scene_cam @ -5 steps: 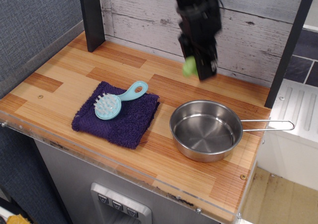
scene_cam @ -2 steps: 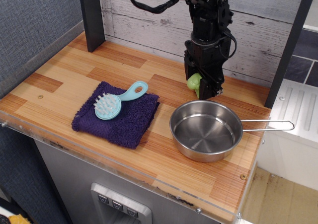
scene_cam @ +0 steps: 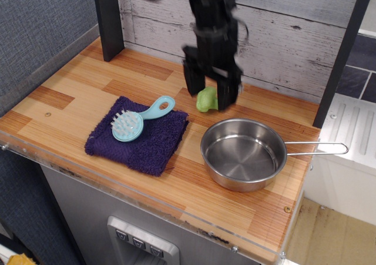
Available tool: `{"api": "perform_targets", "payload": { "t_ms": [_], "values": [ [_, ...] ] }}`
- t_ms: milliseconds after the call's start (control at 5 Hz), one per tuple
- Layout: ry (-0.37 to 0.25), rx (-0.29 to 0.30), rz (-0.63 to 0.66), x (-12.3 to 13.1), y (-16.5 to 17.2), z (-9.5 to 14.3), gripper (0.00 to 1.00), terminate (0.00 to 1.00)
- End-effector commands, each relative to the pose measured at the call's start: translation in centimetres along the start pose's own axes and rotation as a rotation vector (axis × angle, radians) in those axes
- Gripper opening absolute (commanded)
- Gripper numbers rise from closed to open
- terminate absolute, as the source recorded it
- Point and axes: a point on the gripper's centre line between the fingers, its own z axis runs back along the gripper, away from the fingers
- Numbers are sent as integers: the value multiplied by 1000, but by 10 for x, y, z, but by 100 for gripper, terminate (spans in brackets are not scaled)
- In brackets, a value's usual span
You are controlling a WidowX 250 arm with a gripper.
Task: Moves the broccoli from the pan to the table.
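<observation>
Although the pan (scene_cam: 243, 153) now sits empty on the right side of the table (scene_cam: 76, 89), the job does not look quite closed out. The broccoli (scene_cam: 206, 99) is out of the pan and low over the wood behind the pan's far-left rim, between the pan and the back wall, near the far right corner of the purple towel (scene_cam: 140, 139). The pincer (scene_cam: 211, 93) stands upright over it, its two dark fingers set on either side of the green head. Motion blur softens the arm and the fingers, so I cannot tell whether the pads press on the floret or have parted from it, and the fingers look moderately spread rather than wide. Nor can I say for certain that the stalk touches the planks; the floret seems at or just above the surface, with no clear gap showing beneath it. By my judgement the main part of the task, the lift out of the pan and the carry across, is done, and what is left is the release: letting the broccoli settle on bare wood, then drawing the pincer up and clear without dragging it along. A small rounded toy like this may tip or roll a little once freed, and it lies close to the pan's rim. On the towel a pale blue brush (scene_cam: 136, 120) lies bristles up, well to the left and apart from the action.
</observation>
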Motion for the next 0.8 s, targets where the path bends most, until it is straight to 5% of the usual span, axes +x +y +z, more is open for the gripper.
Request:
{"api": "perform_targets", "payload": {
  "t_ms": [0,400,600],
  "values": [
    [-42,82,300,-36,9,78,100,0],
    [-66,126,268,-64,10,90,100,0],
    [-87,112,144,-70,17,90,100,0]
  ]
}}
